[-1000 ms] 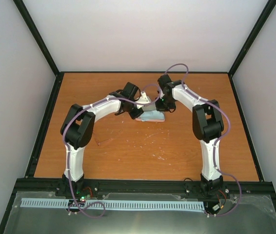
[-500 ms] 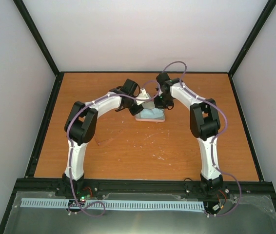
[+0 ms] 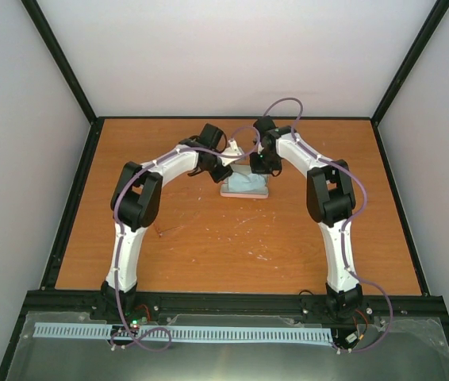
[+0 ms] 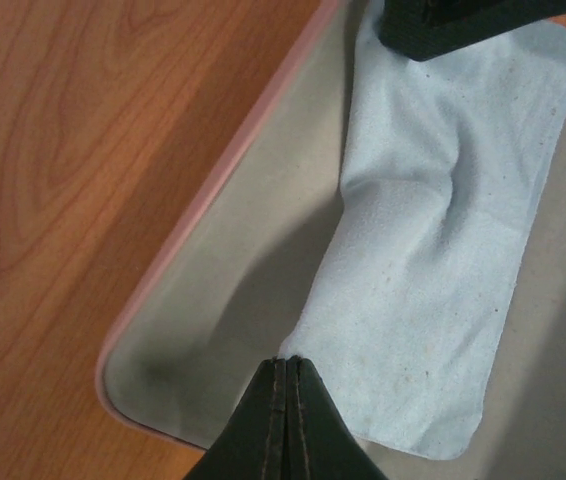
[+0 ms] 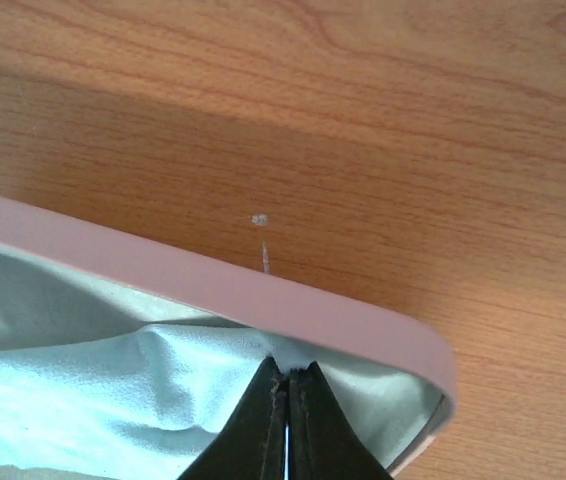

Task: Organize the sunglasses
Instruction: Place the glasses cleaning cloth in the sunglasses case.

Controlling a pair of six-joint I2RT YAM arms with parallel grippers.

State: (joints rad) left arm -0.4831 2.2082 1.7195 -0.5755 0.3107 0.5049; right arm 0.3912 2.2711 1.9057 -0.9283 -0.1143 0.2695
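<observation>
The pink case lies open on the wooden table at mid-back, with the light blue cloth spread inside it. My left gripper is shut on the cloth's edge at one end of the case. My right gripper is shut on the cloth just inside the pink rim at the other end. Its black fingers show at the top of the left wrist view. The sunglasses are not visible in any view.
Wooden tabletop all around the case, with small white specks in front of it. A black frame borders the table, with white walls behind and at the sides.
Both grippers have moved back over the case. The cloth, bunched and lifted a second ago, now lies lower and flatter inside the case.
</observation>
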